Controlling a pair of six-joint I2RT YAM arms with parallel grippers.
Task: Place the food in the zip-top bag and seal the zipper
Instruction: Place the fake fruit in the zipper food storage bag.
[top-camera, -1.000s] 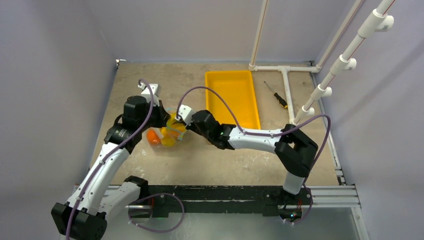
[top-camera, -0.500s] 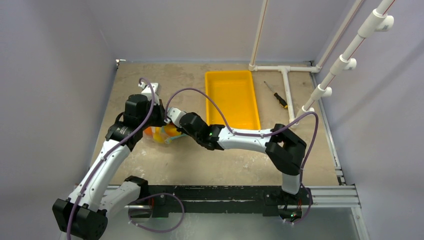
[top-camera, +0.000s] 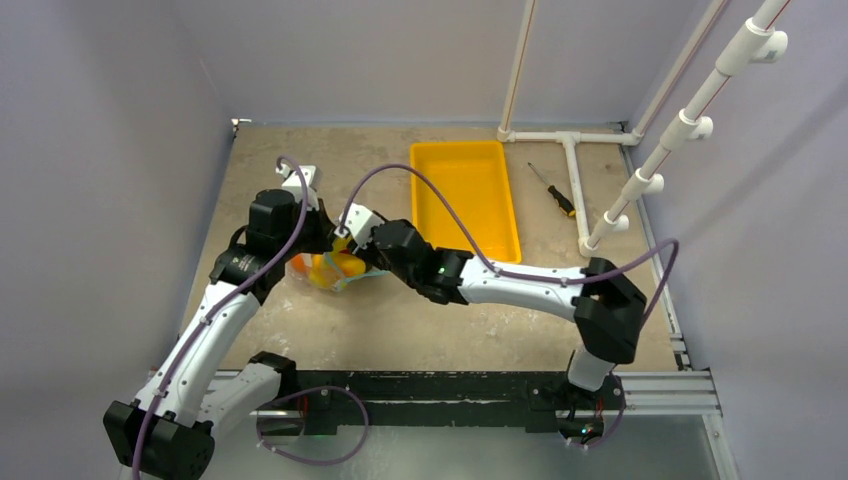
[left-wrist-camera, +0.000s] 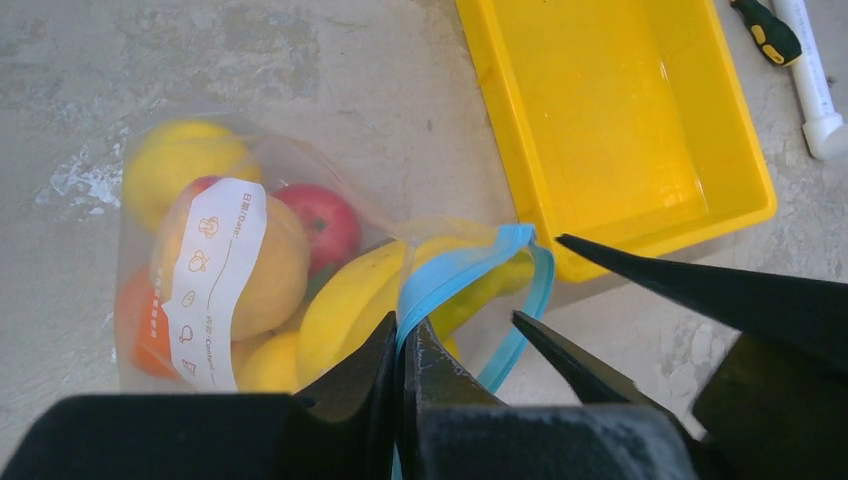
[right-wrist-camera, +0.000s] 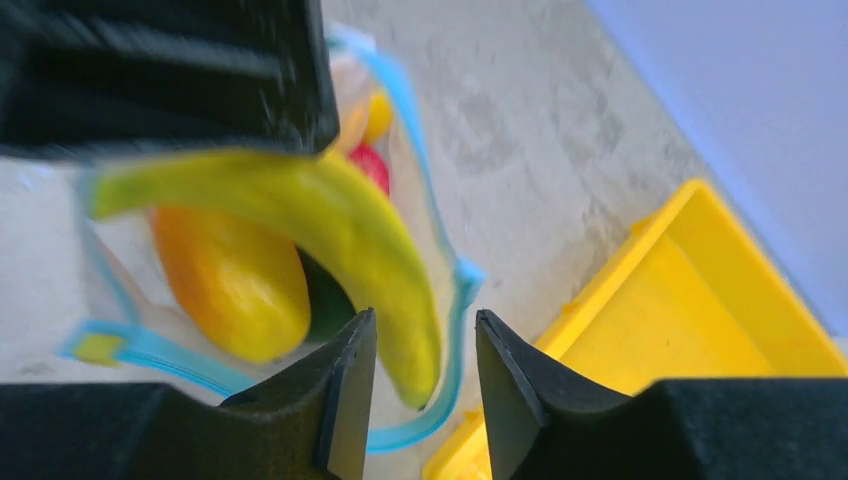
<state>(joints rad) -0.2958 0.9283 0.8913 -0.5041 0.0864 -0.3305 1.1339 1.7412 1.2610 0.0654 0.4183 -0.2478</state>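
Here, my left gripper (left-wrist-camera: 405, 340) clamping the zipper (left-wrist-camera: 455, 275), I am aiming to tuck the banana (right-wrist-camera: 300, 195) wholly into the zip-top bag (left-wrist-camera: 215, 265) — right gripper (right-wrist-camera: 425, 320) parted, gripping nothing.

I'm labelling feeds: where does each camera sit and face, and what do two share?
Top external: high behind the robot, looking down on the table; left arm and right arm show.
Left wrist: on the left arm, looks past the shut left gripper, pinching the zipper, to bag and tray.
Right wrist: on the right arm, looks through the open right gripper at a banana in the bag's mouth.
Both wrist views share bag and tray.
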